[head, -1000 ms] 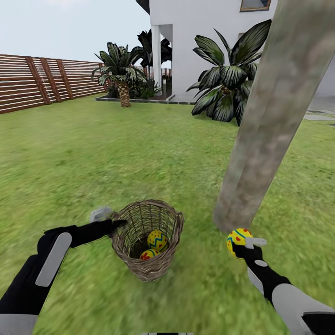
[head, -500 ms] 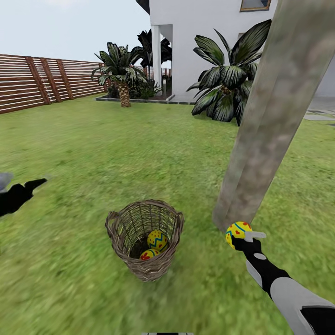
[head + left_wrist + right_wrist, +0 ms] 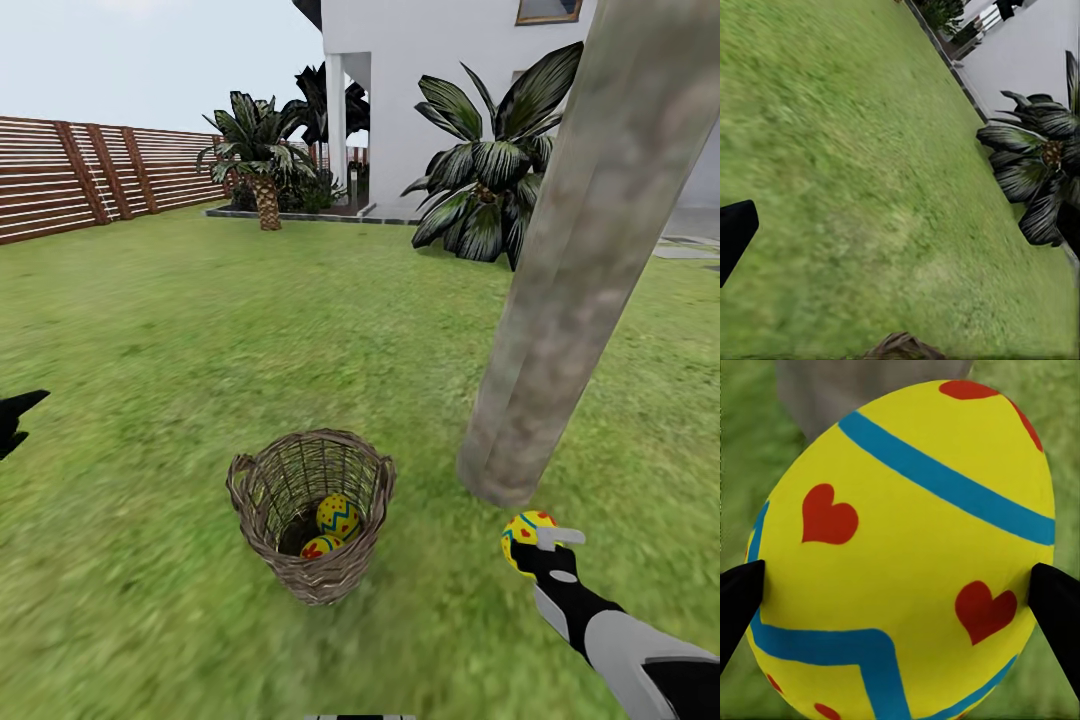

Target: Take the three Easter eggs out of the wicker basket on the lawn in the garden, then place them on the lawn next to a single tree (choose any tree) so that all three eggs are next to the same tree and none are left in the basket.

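Right gripper (image 3: 532, 535) clenched on heart-painted egg (image 3: 524, 530) beside tree trunk (image 3: 580, 250), two eggs (image 3: 338, 518) in wicker basket (image 3: 312, 512), left gripper (image 3: 12, 420) fingers state unclear, palms (image 3: 485, 180) and fence (image 3: 90, 172) behind.

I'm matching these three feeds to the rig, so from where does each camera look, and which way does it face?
Head view: on the robot's head, looking forward and down at the wicker basket, the tree and the lawn; shows the left gripper and the right gripper.
Left wrist view: near the left gripper, facing lawn and a palm; both dark fingers show.
Right wrist view: near the right gripper, facing the held Easter egg; both fingers show.
Shared: the held egg and the tree trunk, head and right wrist views.
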Controlling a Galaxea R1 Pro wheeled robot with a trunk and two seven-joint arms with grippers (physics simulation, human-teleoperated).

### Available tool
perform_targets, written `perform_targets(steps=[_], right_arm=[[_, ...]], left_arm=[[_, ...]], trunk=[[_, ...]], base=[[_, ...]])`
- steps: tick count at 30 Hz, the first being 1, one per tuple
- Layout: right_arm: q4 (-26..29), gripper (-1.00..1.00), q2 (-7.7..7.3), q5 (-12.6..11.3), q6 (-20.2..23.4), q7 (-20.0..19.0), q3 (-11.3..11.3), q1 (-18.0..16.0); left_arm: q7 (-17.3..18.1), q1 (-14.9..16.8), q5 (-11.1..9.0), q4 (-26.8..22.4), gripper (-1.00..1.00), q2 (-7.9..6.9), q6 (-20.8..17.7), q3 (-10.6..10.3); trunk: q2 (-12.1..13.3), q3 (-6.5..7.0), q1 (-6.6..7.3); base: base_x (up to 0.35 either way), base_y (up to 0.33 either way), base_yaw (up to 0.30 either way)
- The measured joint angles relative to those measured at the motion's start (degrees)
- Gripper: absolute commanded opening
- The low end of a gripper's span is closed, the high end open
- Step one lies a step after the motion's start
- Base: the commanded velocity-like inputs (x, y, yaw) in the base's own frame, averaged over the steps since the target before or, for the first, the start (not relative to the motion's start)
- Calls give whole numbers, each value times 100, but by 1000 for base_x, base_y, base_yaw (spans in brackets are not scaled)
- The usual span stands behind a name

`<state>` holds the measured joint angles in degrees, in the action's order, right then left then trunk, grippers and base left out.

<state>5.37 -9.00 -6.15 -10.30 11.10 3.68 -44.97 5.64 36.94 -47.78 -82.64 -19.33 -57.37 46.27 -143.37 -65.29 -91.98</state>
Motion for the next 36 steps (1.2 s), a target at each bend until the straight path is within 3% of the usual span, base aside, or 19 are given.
perform_targets(steps=[1,2,4,7,36], right_arm=[[-8,-100,-2,7,-6,-2,2,0],[-11,-100,-7,13,-10,-2,2,0],[-12,-100,2,34,-18,-3,9,0],[-6,-100,-4,47,-20,-3,11,0],[86,-100,13,90,-38,-16,44,-8]], left_arm=[[-4,0,2,4,100,75,0,-43],[-10,0,0,8,100,122,2,-214],[-19,1,8,12,100,149,19,-726],[-27,1,21,62,100,156,25,-1016],[-31,1,13,73,100,156,26,-1063]], trunk=[[0,0,0],[0,0,0],[0,0,0],[-1,-21,-3],[-40,-664,-77]], base=[[0,0,0],[0,0,0],[0,0,0],[0,0,0],[0,0,0]])
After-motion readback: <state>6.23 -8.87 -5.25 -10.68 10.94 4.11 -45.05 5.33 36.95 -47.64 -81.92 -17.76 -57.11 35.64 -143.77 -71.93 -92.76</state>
